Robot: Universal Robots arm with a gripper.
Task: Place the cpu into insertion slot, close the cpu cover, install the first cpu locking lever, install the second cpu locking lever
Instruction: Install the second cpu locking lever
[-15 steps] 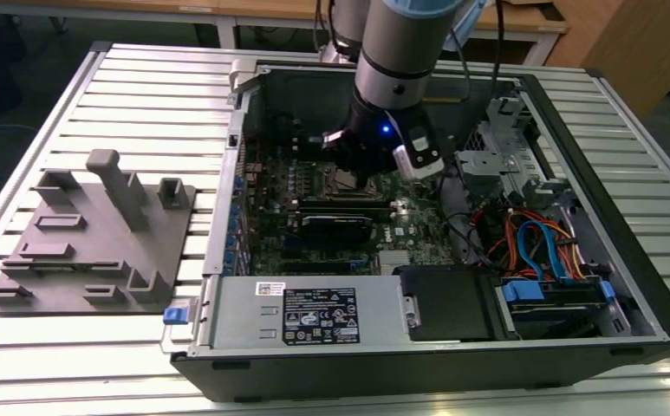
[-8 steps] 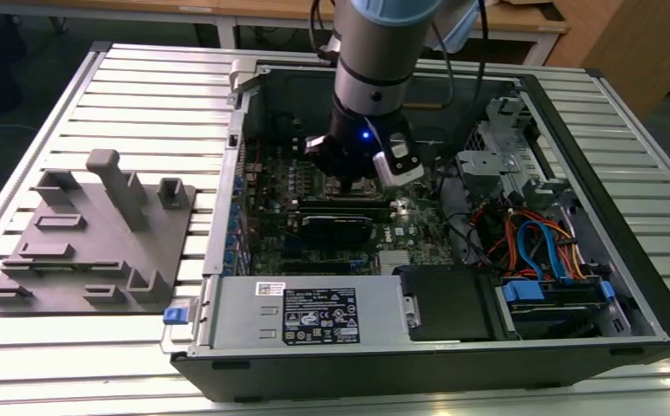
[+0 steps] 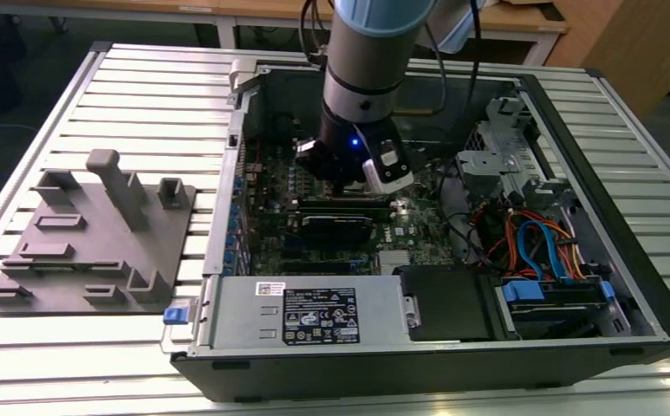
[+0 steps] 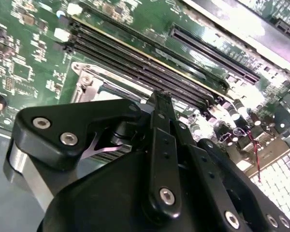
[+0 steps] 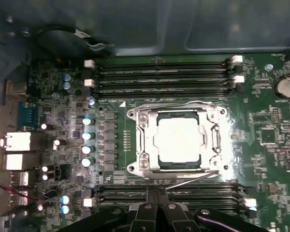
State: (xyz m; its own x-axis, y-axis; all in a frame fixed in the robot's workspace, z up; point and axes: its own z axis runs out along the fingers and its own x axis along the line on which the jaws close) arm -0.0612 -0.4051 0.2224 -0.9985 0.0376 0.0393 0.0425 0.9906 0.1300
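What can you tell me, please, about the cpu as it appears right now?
In the first wrist view the cpu is a flat square chip with a pale, brightly lit metal top. It lies level in the insertion slot, framed by the silver cpu cover, with green board around. The tool hovers beside it, not touching.

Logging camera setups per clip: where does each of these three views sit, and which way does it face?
Exterior view: off the arm, high, looking down into the open computer case; the arm and gripper show.
First wrist view: on the arm, facing the motherboard, with the cpu in the insertion slot; the gripper shows.
Second wrist view: on the arm, low across the memory slots; the gripper looms.
Both wrist views share the memory slots.
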